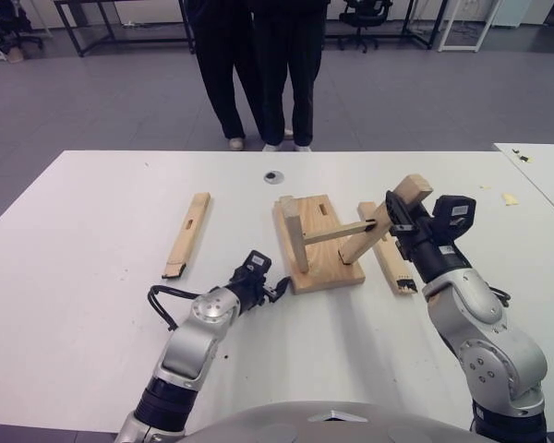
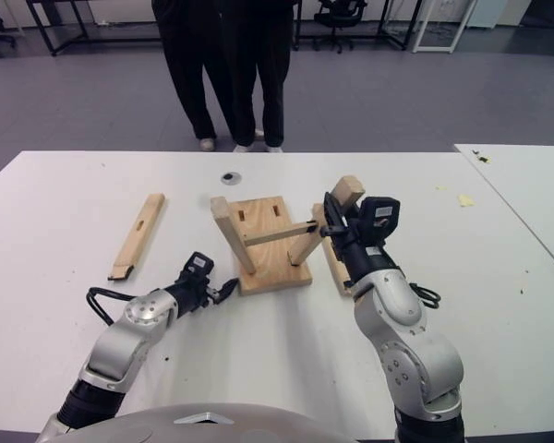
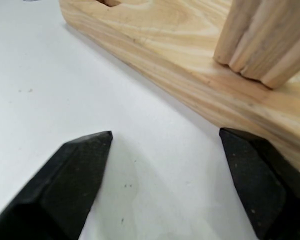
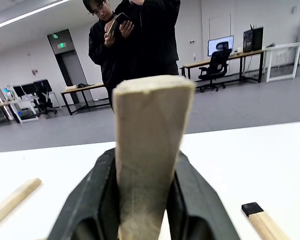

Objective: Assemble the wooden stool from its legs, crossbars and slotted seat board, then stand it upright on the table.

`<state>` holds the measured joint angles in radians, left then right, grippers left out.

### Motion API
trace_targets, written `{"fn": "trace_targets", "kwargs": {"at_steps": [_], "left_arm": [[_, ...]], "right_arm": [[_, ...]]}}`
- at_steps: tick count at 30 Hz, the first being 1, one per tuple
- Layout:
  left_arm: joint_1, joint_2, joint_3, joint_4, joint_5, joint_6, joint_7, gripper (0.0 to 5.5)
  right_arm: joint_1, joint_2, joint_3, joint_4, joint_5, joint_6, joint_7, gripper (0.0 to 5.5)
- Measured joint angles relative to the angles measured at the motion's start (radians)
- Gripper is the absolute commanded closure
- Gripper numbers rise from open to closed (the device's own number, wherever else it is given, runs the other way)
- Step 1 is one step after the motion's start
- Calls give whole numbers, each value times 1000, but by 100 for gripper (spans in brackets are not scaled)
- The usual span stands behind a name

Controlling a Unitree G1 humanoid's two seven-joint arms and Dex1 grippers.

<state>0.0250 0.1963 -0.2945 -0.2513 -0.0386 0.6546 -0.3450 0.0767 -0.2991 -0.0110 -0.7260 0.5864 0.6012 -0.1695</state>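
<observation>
Right wrist view: the right gripper (image 4: pixel 147 200) has both black fingers clamped on a pale square-section wooden leg (image 4: pixel 149 130), which rises between them. In the left wrist view, the left gripper (image 3: pixel 165 140) rests with its fingers spread and nothing between them, low over the white table (image 1: pixel 92 277), just beside the near left edge of the flat pale-wood slotted seat board (image 1: pixel 337 268). The board lies mid-table. An upright wooden post (image 1: pixel 294 235) stands on its left side, and a thin wooden crossbar (image 1: pixel 337 233) runs from that post towards the held leg, which leans tilted over the board's right edge. Two spare wooden legs lie flat, one at far left (image 1: pixel 187 235) and one right of the board (image 1: pixel 392 268).

Probable hazards: the tilt may jam the leg's foot against its slot. Sideways force through the crossbar could lever the post out. The board is not held, so it may slide.
</observation>
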Motion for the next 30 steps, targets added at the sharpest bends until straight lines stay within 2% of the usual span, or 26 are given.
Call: {"fn": "trace_targets", "kwargs": {"at_steps": [5, 6, 9, 13, 18, 22, 25, 30], "left_arm": [[-4, 0, -2, 6, 3, -7, 4, 153], [-5, 0, -3, 9, 3, -8, 5, 153], [-14, -2, -9, 19, 6, -15, 6, 153], [-43, -2, -11, 54, 21, -34, 27, 153], [-82, -48, 27, 40, 45, -24, 99, 153], [-134, -105, 64, -112, 45, 77, 158, 153], [-126, -100, 82, -215, 40, 136, 159, 153], [-74, -40, 165, -336, 13, 195, 148, 153]], "right_arm": [[-37, -7, 8, 5, -2, 32, -15, 445], [-42, -11, 10, 5, -2, 37, -15, 407], [-29, -93, 55, 35, -35, 150, 20, 347], [-70, -172, 56, 37, -27, 211, 117, 281], [-32, -200, 81, 83, 36, 283, 277, 277], [-34, -212, 58, 74, 33, 254, 351, 277], [-19, -251, 38, 73, 34, 254, 408, 277], [116, -349, -35, 106, 9, 249, 517, 277]]}}
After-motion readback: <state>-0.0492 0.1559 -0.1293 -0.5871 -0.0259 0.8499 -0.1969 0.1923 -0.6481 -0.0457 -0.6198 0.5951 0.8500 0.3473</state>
